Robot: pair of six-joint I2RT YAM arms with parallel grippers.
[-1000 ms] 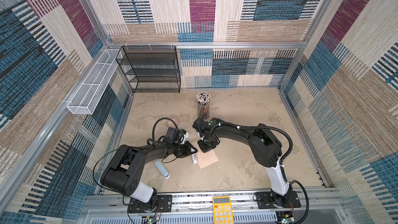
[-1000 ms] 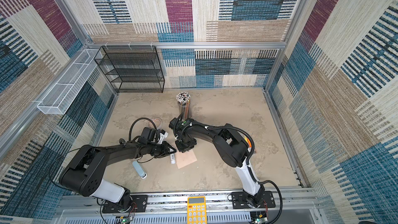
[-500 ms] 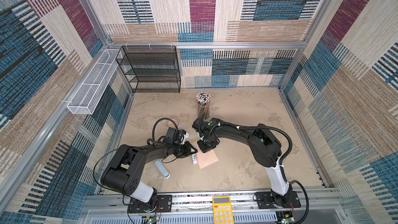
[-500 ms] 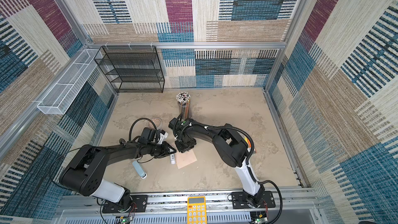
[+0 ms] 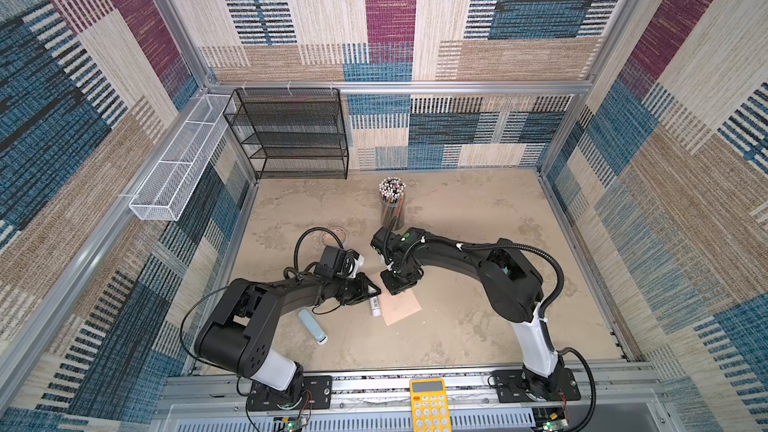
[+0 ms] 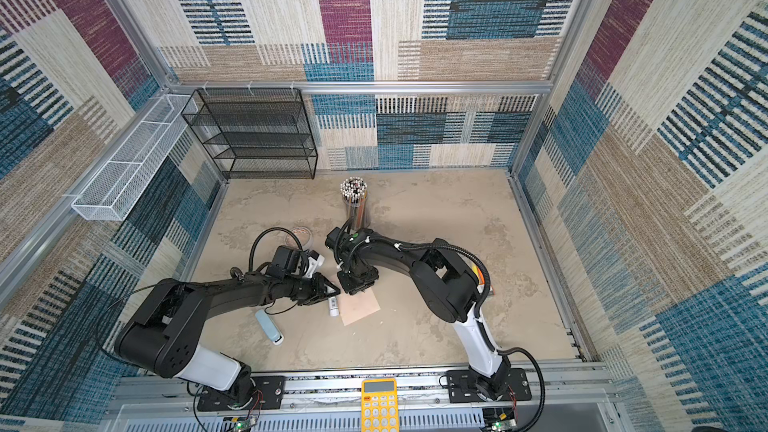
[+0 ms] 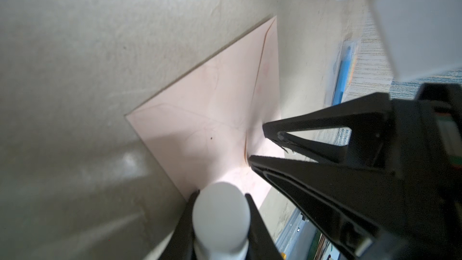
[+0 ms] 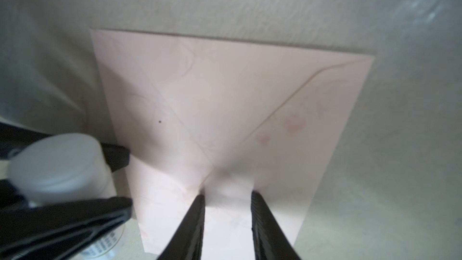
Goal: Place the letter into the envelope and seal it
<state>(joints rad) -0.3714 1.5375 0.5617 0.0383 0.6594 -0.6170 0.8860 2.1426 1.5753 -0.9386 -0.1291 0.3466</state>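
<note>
The peach envelope (image 5: 404,308) (image 6: 362,308) lies flat on the table with its pointed flap folded down, seen close in the wrist views (image 7: 200,121) (image 8: 225,91). The letter is hidden; only faint pink marks show through the paper. My right gripper (image 5: 395,285) (image 8: 227,196) stands open, tips down on the envelope near the flap's point, with nothing between them. My left gripper (image 5: 374,292) (image 7: 222,194) is shut on a white glue stick (image 7: 221,218) (image 8: 60,163) (image 5: 375,306) at the envelope's left edge.
A pale blue tube (image 5: 312,327) lies in front of the left arm. A pencil cup (image 5: 391,201) and a tape roll (image 5: 334,236) stand behind the grippers. A black mesh shelf (image 5: 291,135) and white wire basket (image 5: 178,168) are at the back left, and a yellow calculator (image 5: 430,405) rests on the front rail.
The right gripper's jaws have widened slightly. Both arms, the glue stick and the envelope stay where they were.
</note>
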